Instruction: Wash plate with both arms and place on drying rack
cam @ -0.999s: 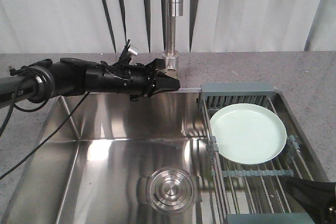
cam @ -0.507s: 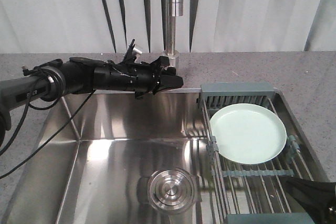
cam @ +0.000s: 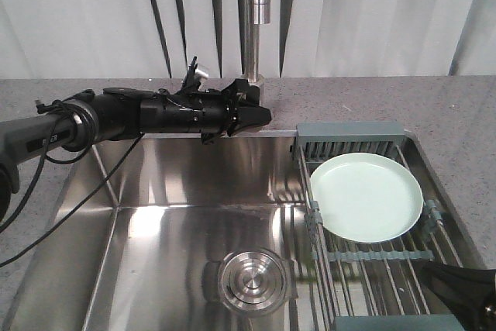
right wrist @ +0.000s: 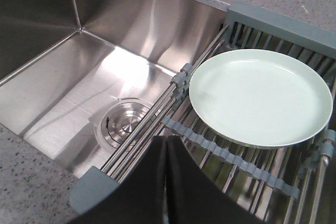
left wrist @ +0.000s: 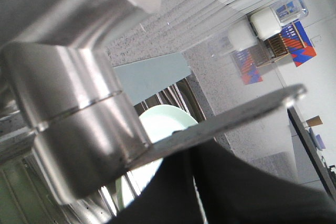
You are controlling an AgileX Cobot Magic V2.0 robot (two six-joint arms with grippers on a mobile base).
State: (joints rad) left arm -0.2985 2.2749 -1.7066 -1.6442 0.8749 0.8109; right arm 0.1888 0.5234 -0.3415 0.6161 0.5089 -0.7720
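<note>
Left gripper (cam: 260, 115) closed, empty, apparently touching faucet base (left wrist: 73, 145); right gripper (right wrist: 166, 145) closed, empty, near plate (right wrist: 261, 96).

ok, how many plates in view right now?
1. The plate lies on the drying rack at the right end of the sink, clear of both arms. No other shows, though the rack's near end is partly cut off.

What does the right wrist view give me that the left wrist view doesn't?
Only the right wrist view shows the sink drain, the basin floor, the whole plate lying on the drying rack, and the shut right gripper. Only the left wrist view shows the faucet base close up, plus background room clutter. Both show the plate, rack and speckled counter.
</note>
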